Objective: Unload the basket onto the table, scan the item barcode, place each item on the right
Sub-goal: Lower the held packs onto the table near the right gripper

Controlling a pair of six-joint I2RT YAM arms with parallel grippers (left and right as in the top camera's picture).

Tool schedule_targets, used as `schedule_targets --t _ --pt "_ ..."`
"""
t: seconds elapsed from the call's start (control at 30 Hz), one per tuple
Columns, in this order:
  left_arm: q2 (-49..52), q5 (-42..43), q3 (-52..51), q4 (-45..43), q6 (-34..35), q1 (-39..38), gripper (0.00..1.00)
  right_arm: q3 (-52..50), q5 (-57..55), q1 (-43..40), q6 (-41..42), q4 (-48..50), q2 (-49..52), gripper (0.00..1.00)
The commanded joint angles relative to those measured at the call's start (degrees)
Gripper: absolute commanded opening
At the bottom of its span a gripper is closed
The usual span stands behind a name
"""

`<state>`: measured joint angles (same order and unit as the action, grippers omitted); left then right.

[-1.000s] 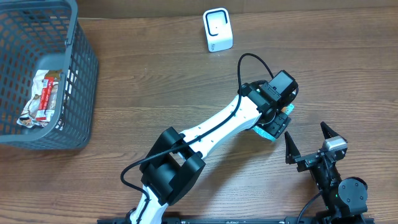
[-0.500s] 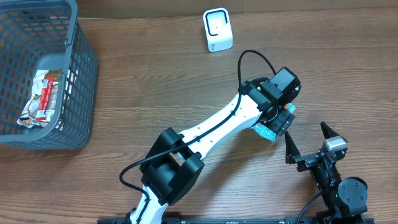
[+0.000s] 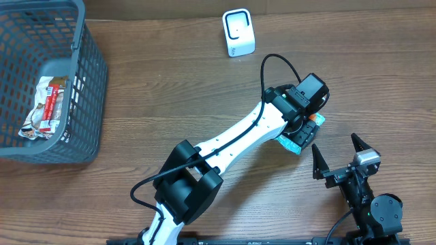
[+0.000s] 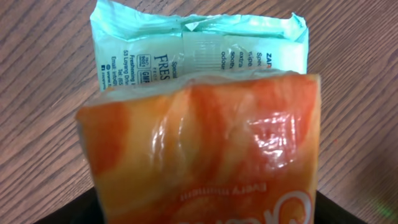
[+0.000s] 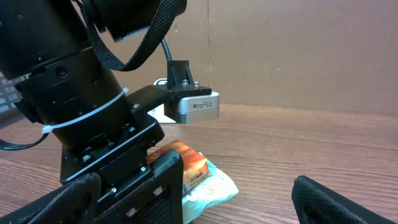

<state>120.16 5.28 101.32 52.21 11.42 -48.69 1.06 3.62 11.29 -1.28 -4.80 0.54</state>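
Right under your left gripper (image 3: 304, 129), an orange packet (image 4: 199, 149) is filling the wrist camera's view. Its glossy wrapper is catching the light, and upside-down lettering is showing at the edge nearest the gripper. The packet is lying over a mint-green packet (image 4: 199, 50), which is sticking out beyond the fingertips with its small black print facing up.

From the other wrist's side view, both packets are being held up above the wooden table (image 3: 381, 82). The orange one is lying on top, just beside the left gripper's dark finger block. You are not getting a clear look at the fingers in any view. I cannot tell whether the left gripper is clamping the orange packet or only straddling it.

Your right gripper (image 3: 336, 155) is standing near the left gripper, on the side closer to the robot's base. Its two fingers are spreading wide with only air between them, and it is pointing toward the packets.

Well apart from the left gripper, toward the table's far edge, the white scanner (image 3: 238, 33) is standing upright. Farther off, across the table to the left gripper's left, a grey basket (image 3: 92, 88) is holding a red-and-white snack wrapper (image 3: 46, 105).
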Motion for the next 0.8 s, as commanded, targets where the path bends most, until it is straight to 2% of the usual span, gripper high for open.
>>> schedule_targets --t 0.0,0.27,0.4,0.77 --pt "0.2 -1.2 1.5 -0.3 0.0 -0.1 0.66 -0.6 -0.5 -0.1 -0.1 0.2 -0.3 1.00" --pt "-0.2 -1.2 2.3 -0.2 0.5 -0.1 0.62 -0.6 -0.5 -0.1 -0.1 0.2 -0.3 1.00" --pt "-1.7 -1.2 3.6 -0.2 1.1 0.0 0.55 -0.6 -0.5 -0.1 -0.1 0.2 -0.3 1.00" --pt "-6.6 -3.4 4.0 3.7 4.6 4.0 0.51 -0.6 -0.5 -0.1 -0.1 0.2 -0.3 1.00"
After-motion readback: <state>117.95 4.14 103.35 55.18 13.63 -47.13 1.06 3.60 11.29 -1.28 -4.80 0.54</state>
